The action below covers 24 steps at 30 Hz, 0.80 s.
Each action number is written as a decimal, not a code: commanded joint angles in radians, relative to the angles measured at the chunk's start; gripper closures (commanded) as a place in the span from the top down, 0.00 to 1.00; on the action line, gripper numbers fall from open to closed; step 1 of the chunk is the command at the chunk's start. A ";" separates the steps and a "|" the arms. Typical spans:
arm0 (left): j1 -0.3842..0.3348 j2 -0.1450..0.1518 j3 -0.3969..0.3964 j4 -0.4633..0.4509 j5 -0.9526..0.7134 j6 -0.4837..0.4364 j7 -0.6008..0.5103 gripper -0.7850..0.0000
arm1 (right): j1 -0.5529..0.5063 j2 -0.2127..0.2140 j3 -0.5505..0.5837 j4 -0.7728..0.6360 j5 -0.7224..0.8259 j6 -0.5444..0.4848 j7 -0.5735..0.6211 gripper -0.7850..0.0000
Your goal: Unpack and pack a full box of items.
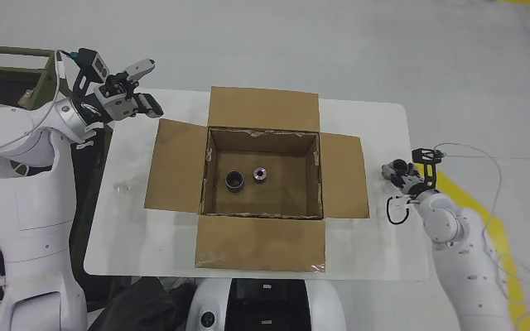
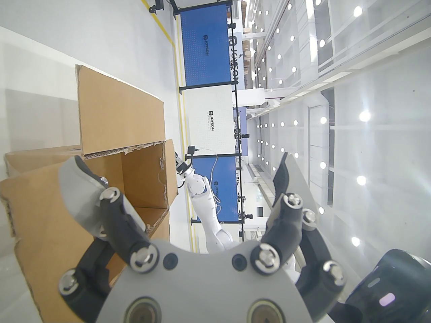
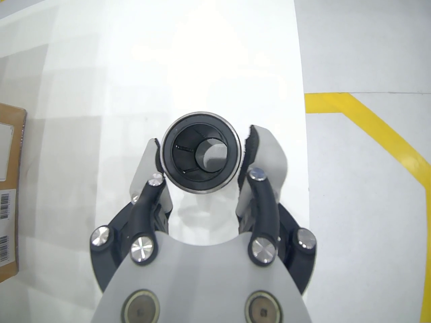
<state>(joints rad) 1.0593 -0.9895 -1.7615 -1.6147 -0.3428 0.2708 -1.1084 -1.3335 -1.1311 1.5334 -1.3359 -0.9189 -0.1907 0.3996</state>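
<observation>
The left jaws gape beside the box (image 2: 114, 115).

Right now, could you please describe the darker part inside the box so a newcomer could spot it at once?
Find the open cardboard box in the middle of the white table. On its floor lie two small round parts side by side. The dark ring is the one toward the robot's left, bigger and darker than the small pale part next to it.
</observation>
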 commanded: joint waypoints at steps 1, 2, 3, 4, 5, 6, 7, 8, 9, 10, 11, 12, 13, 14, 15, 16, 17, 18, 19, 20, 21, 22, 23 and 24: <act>0.000 0.000 0.000 0.000 0.000 0.000 0.000 1.00 | -0.008 0.001 0.006 -0.013 0.004 0.000 -0.007 1.00; 0.000 0.000 0.000 0.000 0.000 0.000 0.000 1.00 | -0.014 0.002 0.011 -0.024 0.005 0.000 -0.012 1.00; 0.000 0.000 0.000 0.000 0.000 0.000 0.000 1.00 | -0.022 0.002 0.016 -0.037 0.008 -0.001 -0.018 1.00; 0.000 0.000 0.000 0.000 0.000 0.000 0.000 1.00 | -0.031 0.003 0.023 -0.052 0.010 0.000 -0.024 1.00; 0.000 0.000 0.000 0.000 0.000 0.000 0.000 1.00 | -0.041 0.004 0.031 -0.071 0.012 0.001 -0.028 1.00; 0.000 0.000 0.000 0.000 0.000 0.000 0.000 1.00 | -0.053 0.005 0.039 -0.091 0.014 0.002 -0.033 1.00; 0.000 0.000 0.000 0.000 0.000 0.000 0.000 1.00 | -0.065 0.006 0.049 -0.114 0.014 0.005 -0.039 1.00; 0.000 0.000 0.000 0.000 0.000 0.000 0.000 1.00 | -0.078 0.007 0.058 -0.139 0.013 0.008 -0.045 1.00; 0.000 0.000 0.000 0.000 0.000 0.000 0.000 1.00 | -0.093 0.008 0.068 -0.166 0.013 0.013 -0.051 1.00; 0.000 0.000 0.000 0.000 0.000 0.000 0.000 1.00 | -0.108 0.009 0.079 -0.195 0.015 0.017 -0.056 1.00; 0.000 0.000 0.000 0.000 0.000 0.000 0.000 1.00 | -0.123 0.010 0.090 -0.226 0.015 0.022 -0.059 1.00; 0.000 0.000 0.000 0.000 0.000 0.000 0.000 1.00 | -0.139 0.011 0.100 -0.258 0.014 0.028 -0.060 1.00; 0.000 0.000 0.000 0.000 0.000 0.000 0.000 1.00 | -0.154 0.011 0.108 -0.290 0.017 0.035 -0.057 1.00; 0.000 0.000 0.000 0.000 0.000 0.000 0.000 1.00 | -0.168 0.012 0.115 -0.324 0.023 0.038 -0.049 1.00; 0.000 0.000 0.000 0.000 0.000 0.000 0.000 1.00 | -0.180 0.012 0.121 -0.357 0.032 0.038 -0.037 1.00; 0.000 0.000 0.000 0.000 0.000 0.000 0.000 1.00 | -0.190 0.013 0.127 -0.387 0.030 0.041 -0.024 1.00; 0.000 0.000 0.000 0.000 0.000 0.000 0.000 1.00 | -0.198 0.015 0.129 -0.420 0.012 0.042 -0.009 1.00; 0.000 0.000 0.000 0.000 0.000 0.000 0.000 1.00 | -0.205 0.016 0.128 -0.452 -0.003 0.038 0.002 1.00; 0.000 0.000 0.000 0.000 0.000 0.000 0.000 1.00 | -0.213 0.016 0.128 -0.481 -0.007 0.032 0.010 1.00; 0.000 0.000 0.000 0.000 0.000 0.000 0.000 1.00 | -0.220 0.017 0.130 -0.507 -0.011 0.028 0.015 1.00; 0.000 0.000 0.000 0.000 0.000 0.000 0.000 1.00 | -0.228 0.018 0.132 -0.532 -0.020 0.024 0.020 1.00; 0.000 0.000 0.000 0.000 0.000 0.000 0.000 1.00 | -0.235 0.018 0.133 -0.558 -0.025 0.019 0.023 1.00; 0.000 0.000 0.000 0.000 0.000 0.000 0.000 1.00 | -0.243 0.018 0.134 -0.580 -0.023 0.013 0.025 1.00; 0.000 0.000 0.000 0.000 0.000 0.000 0.000 1.00 | -0.250 0.019 0.135 -0.601 -0.024 0.008 0.028 1.00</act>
<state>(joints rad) 1.0593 -0.9895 -1.7615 -1.6147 -0.3428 0.2708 -1.1084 -1.5776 -1.1125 1.6674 -1.9172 -0.9435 -0.1784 0.4258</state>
